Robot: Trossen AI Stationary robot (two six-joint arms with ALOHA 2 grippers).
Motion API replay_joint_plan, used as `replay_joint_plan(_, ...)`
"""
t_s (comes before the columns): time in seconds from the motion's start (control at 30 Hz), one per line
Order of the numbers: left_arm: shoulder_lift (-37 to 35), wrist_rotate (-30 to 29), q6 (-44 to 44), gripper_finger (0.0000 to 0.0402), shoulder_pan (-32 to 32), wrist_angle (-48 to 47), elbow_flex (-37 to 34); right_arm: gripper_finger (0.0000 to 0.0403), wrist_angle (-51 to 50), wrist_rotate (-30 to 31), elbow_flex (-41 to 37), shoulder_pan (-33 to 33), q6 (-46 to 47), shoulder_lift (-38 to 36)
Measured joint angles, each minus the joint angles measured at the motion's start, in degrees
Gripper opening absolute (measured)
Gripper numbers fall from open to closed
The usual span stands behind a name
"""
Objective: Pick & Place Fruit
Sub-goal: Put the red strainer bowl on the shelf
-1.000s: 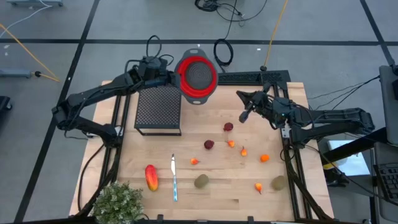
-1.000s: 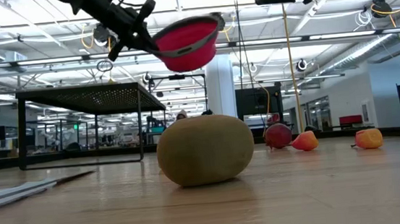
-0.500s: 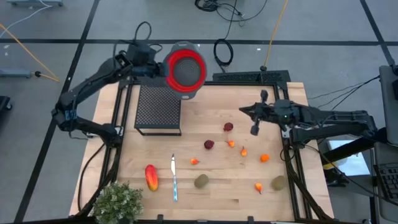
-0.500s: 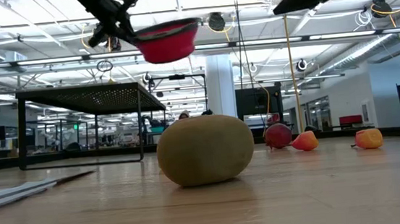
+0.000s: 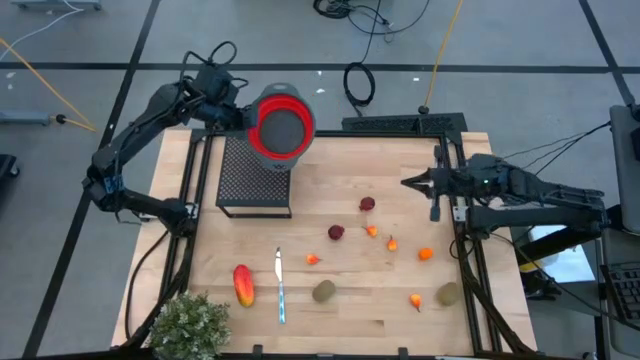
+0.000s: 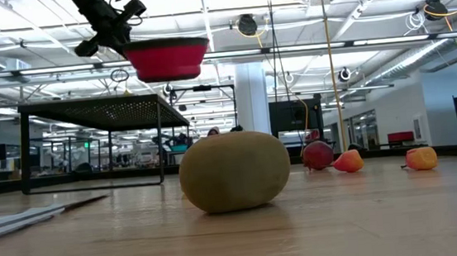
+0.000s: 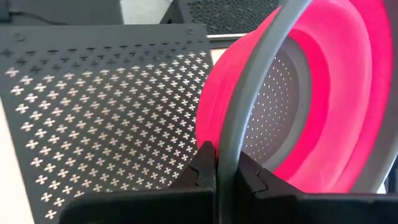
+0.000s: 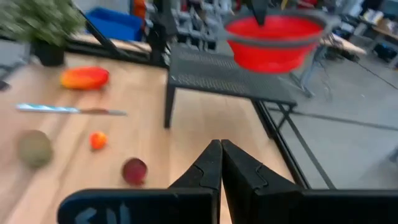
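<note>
My left gripper (image 5: 232,112) is shut on a red colander (image 5: 275,128) with a grey rim. It carries the colander in the air above the far end of a black perforated stand (image 5: 255,172). My right gripper (image 5: 408,182) is shut and empty, hovering near the table's right edge with its fingers pointing left. The fruit lies on the wooden table: an elongated red-orange piece (image 5: 242,285), two kiwis (image 5: 323,291) (image 5: 447,294), two dark red balls (image 5: 367,204) (image 5: 336,232) and several small orange bits around (image 5: 391,243). My left gripper pinches the colander's grey rim (image 7: 235,140) between its two fingers, one on the bowl's inner side and one on the outer side. The fingers come from the table's left. The colander (image 6: 166,59) is lifted clear and sits level, opening up.
A silver-and-teal knife (image 5: 280,285) lies between the red-orange fruit and the nearer kiwi. A bushy green plant (image 5: 190,325) stands at the near left corner. Black frame rails run along both sides of the table. Cables lie on the floor beyond the far edge.
My left gripper has swung the colander toward the table's left, from beyond the stand's far right corner to above its far end, and tipped it from slanted to level. My right gripper has drawn back toward the table's right edge, staying shut.
</note>
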Motion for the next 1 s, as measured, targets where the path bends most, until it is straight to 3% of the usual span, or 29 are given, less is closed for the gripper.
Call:
replay_joint_plan(0.23, 0.00, 1.61, -1.94, 0.0003, 3.36, -2.48, -0.02, 0.0000, -0.95, -1.95, 0.00, -1.85, -0.12, -4.17)
replay_joint_plan(0.63, 0.07, 1.71, -4.79, 0.0003, 10.30, -10.51, -0.02, 0.0000, -2.16, -1.95, -0.02, -1.91, -0.19, -4.41)
replay_joint_plan(1.0, 3.27, 1.81, -5.54, 0.0003, 11.74, -8.12, -0.04, 0.0000, -2.39, -1.95, -0.02, -1.91, -0.45, -4.39)
